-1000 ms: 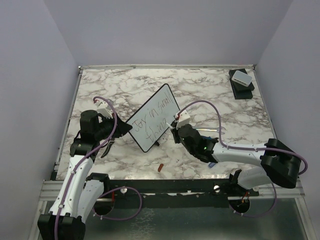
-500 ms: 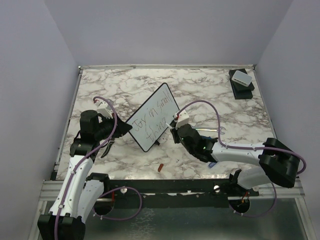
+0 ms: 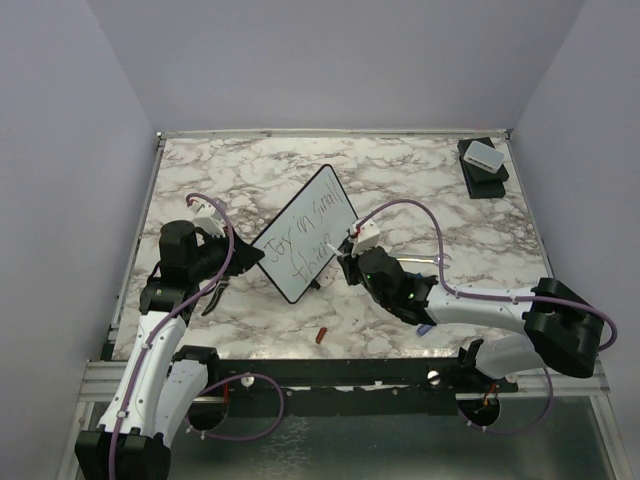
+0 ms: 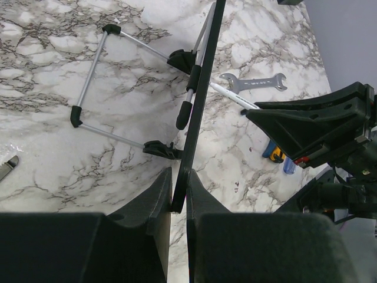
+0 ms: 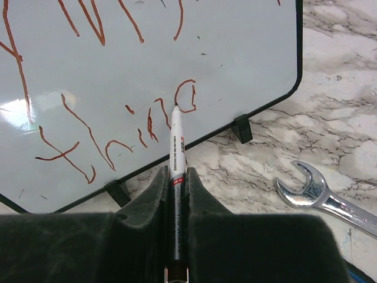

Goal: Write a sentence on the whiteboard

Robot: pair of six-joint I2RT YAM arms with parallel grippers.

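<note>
Pinching whiteboard (image 5: 235, 53) edge: left end effector (image 4: 179, 191). Right end effector (image 5: 175, 180) clamps marker (image 5: 177, 144), tip touching last letter of sentence (image 3: 305, 240).

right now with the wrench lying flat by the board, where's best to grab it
Probably the wrench at mid-shank, from straight above, closing across its narrow width. It lies flat on the marble table, so only its thin side edges offer purchase, and the shank is slimmer than both open-ended heads.

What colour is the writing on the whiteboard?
Reddish-brown writing on the whiteboard; the right wrist view shows it best.
</note>
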